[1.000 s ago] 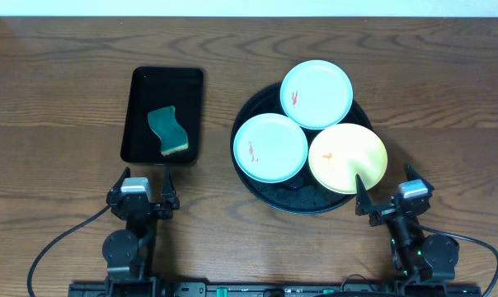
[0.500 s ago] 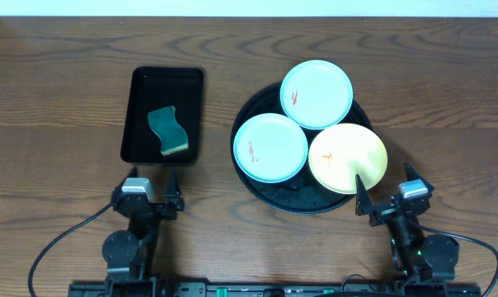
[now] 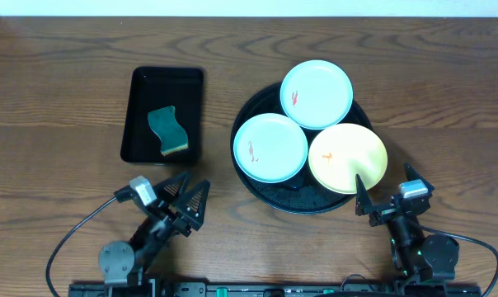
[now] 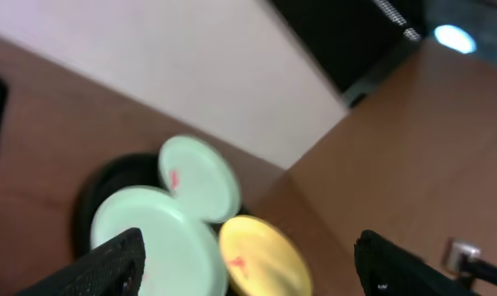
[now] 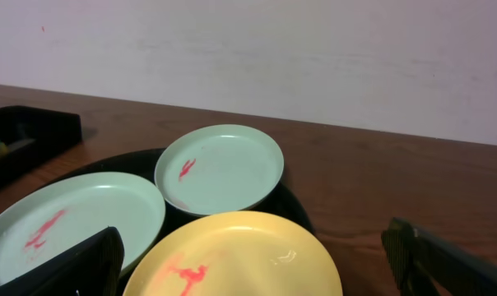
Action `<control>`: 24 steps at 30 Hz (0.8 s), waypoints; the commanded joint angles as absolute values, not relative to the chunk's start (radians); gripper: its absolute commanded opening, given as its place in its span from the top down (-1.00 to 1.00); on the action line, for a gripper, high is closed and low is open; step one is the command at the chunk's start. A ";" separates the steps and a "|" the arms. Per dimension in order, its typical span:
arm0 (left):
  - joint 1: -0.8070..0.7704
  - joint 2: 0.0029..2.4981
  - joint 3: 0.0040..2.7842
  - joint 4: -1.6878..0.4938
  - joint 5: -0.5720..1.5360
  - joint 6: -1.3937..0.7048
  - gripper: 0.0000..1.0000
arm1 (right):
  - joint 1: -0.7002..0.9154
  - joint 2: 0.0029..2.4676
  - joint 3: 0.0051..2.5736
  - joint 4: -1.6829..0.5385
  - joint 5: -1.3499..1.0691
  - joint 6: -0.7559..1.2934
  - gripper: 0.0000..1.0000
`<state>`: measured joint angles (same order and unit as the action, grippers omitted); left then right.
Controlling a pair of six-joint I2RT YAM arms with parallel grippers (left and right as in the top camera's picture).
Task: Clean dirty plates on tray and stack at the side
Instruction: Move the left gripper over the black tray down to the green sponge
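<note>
Three plates lie on the round black tray [image 3: 270, 194]: a mint plate [image 3: 316, 93] at the back, a mint plate [image 3: 270, 148] at the left and a yellow plate [image 3: 348, 157] at the right, each with a small orange-red smear. My left gripper [image 3: 185, 200] is open and empty, turned to the right near the front edge, left of the tray. My right gripper [image 3: 389, 196] is open and empty just in front of the yellow plate [image 5: 240, 255]. The left wrist view is blurred and shows the plates [image 4: 257, 259] ahead.
A rectangular black tray [image 3: 162, 115] at the back left holds a green and yellow sponge [image 3: 169, 131]. Bare wooden table lies between the two trays and along the front. A white wall stands behind the table.
My left gripper has swung from facing the rectangular tray round to the right, toward the round tray. The right arm and the plates have not moved.
</note>
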<state>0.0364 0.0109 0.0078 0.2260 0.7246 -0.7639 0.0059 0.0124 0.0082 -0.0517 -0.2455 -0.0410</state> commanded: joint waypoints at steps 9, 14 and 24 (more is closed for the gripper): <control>0.033 0.160 0.323 0.027 0.748 -0.540 -0.64 | 0.013 0.007 0.006 -0.056 -0.241 -0.054 -0.98; 0.033 0.424 0.624 -0.376 0.713 -0.329 -0.64 | 0.013 0.007 0.006 -0.056 -0.241 -0.054 -0.99; 0.033 0.940 1.092 -0.998 0.415 -0.257 -0.64 | 0.013 0.007 0.006 -0.056 -0.241 -0.054 -0.99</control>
<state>0.0357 0.8764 1.0149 -0.9756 0.5011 -0.3027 0.0059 0.0124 0.0082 -0.0517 -0.2451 -0.0414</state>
